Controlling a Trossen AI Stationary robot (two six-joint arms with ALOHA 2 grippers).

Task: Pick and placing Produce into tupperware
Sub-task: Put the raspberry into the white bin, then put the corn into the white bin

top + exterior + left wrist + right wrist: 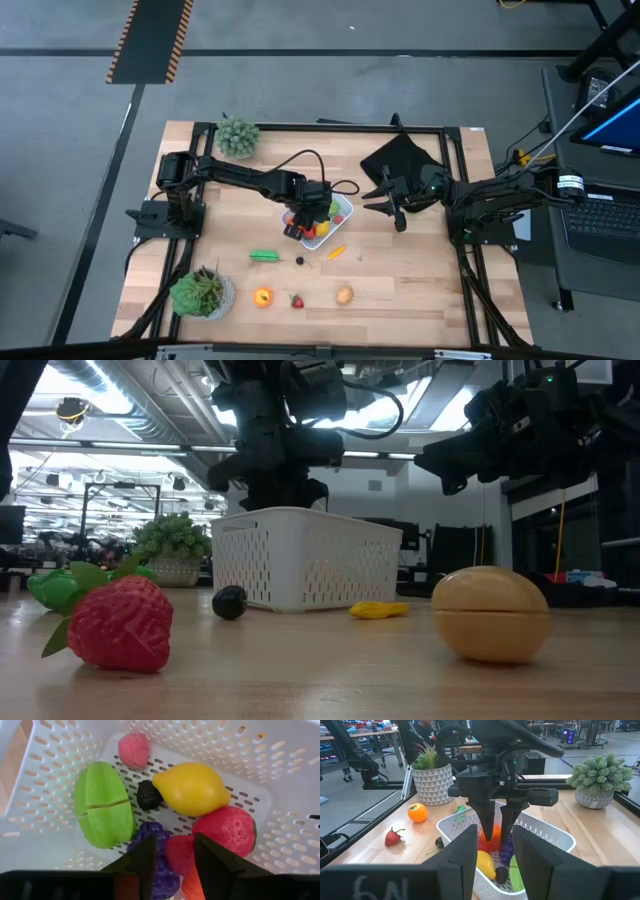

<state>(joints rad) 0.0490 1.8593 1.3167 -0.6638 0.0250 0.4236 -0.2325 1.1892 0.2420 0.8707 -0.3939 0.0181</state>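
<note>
My left tool [172,862] hangs inside the tupperware [343,212], fingers spread, pinching nothing that I can see; a red piece [179,854] sits directly beneath the gap.

Risk: lifting out could drag that piece or tip the light basket.

Green half-cut fruit [103,805] ahead, long axis running away from my fingers; lemon [192,788] lies crosswise.

Right tool [388,203] waits beside the basket, fingers parted.

Strawberry [296,300] and orange [263,297] remain on the counter [400,280].

One white perforated plastic basket [343,212]; eight toy produce pieces inside it [192,788]; six toy produce pieces loose on wooden table [263,297]; two bushy green potted plants [237,136]; two dark arms.
</note>
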